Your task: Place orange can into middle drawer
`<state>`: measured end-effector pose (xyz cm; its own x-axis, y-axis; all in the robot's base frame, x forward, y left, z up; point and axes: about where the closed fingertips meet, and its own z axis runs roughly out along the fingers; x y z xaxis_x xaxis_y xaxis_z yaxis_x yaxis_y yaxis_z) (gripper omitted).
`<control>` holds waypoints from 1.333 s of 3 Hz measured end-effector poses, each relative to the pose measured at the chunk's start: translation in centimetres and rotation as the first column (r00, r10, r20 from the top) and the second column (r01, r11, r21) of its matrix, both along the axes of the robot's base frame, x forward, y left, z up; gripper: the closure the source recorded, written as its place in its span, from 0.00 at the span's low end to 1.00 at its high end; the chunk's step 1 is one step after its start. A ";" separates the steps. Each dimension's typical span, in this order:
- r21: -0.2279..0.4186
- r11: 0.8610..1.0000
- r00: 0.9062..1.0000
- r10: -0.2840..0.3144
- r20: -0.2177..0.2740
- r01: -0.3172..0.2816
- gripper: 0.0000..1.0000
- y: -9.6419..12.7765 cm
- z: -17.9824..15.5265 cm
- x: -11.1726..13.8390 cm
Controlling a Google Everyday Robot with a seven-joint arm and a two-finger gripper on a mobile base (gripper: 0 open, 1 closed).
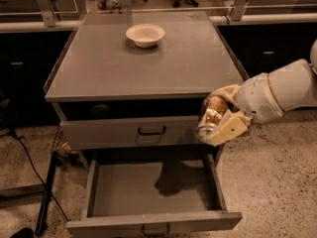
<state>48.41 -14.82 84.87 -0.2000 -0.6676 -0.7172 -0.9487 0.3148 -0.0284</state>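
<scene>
Gripper [212, 121] grasps the orange can [216, 107] off the front right corner of the surface [148, 73], seemingly over the right wall of the middle drawer [148, 221]; released here, it could bounce out.

White arm [282, 90] in from the right; hand [214, 118], centre-right, tight around orange can [215, 108].

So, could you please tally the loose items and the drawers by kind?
Bowls: 1, the cream bowl on the cabinet top.
Cans: 1, the orange can, gripped in the tool at the cabinet's front right.
Drawers: 2, the middle drawer open, the upper drawer shut.
Total: 4.
</scene>
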 end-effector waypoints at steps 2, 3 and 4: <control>0.086 0.996 0.997 0.009 0.079 -0.016 1.00 2.8 -8.2 -0.4; 0.086 0.996 0.997 0.009 0.079 -0.016 1.00 2.8 -8.2 -0.4; 0.083 0.996 0.997 0.021 0.074 -0.027 1.00 3.0 -10.4 -0.3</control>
